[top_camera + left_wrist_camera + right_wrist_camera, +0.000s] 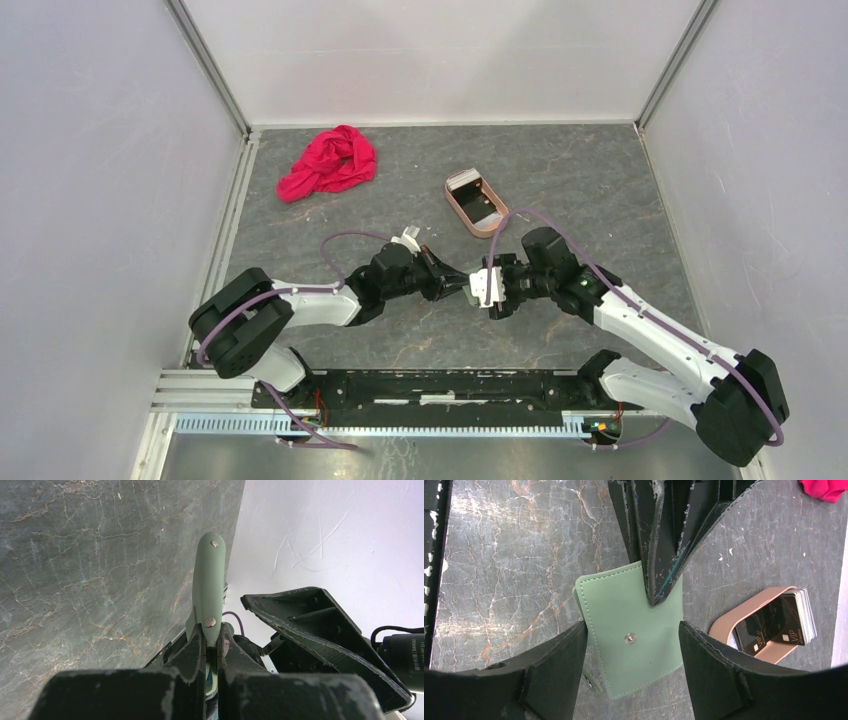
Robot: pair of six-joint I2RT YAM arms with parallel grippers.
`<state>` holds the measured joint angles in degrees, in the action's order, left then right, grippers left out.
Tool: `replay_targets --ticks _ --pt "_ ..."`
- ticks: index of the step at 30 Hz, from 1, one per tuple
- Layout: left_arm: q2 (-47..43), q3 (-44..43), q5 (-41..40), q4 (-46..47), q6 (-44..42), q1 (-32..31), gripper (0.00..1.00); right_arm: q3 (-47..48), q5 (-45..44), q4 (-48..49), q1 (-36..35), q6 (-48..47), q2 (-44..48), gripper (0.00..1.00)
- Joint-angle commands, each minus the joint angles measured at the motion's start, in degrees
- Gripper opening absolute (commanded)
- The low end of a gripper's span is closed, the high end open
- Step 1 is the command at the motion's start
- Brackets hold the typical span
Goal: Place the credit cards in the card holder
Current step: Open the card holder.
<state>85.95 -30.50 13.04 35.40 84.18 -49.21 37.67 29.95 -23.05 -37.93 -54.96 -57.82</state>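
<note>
The card holder [634, 640], a sage-green folded wallet with a small snap button, hangs above the marble table. My left gripper [658, 597] is shut on its upper edge. In the left wrist view the card holder [209, 580] shows edge-on, sticking out from my left gripper [211, 630]. My right gripper [632, 627] is open, with one finger beside each side edge of the card holder. In the top view the two grippers [450, 281] [487, 287] meet at mid-table. The credit cards [774, 622], dark ones over a pale one, lie in a pinkish-tan tray [724, 630].
The pinkish-tan tray [463, 212] sits on the table just beyond the grippers. A crumpled red cloth [328, 162] lies at the back left. White walls close in the table on three sides, and a metal rail [430, 385] runs along the near edge.
</note>
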Motion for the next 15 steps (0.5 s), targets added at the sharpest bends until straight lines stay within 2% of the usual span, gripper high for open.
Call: replay_targets --ticks 1,7,9,15 --pt "-1.3 0.5 0.9 5.2 3.3 0.0 0.02 -0.7 -0.7 2.2 -0.5 -0.1 0.5 0.74" --pt "-1.5 0.5 0.9 6.0 3.9 0.1 0.02 -0.6 -3.6 4.8 -0.5 2.2 0.4 0.69" --pt "-1.5 0.7 0.7 6.0 3.8 0.1 0.02 -0.3 -4.1 4.8 -0.5 2.6 0.6 0.63" --pt "-1.2 2.3 0.2 5.9 3.6 0.5 0.02 1.3 -2.7 2.3 -0.3 2.4 1.6 0.34"
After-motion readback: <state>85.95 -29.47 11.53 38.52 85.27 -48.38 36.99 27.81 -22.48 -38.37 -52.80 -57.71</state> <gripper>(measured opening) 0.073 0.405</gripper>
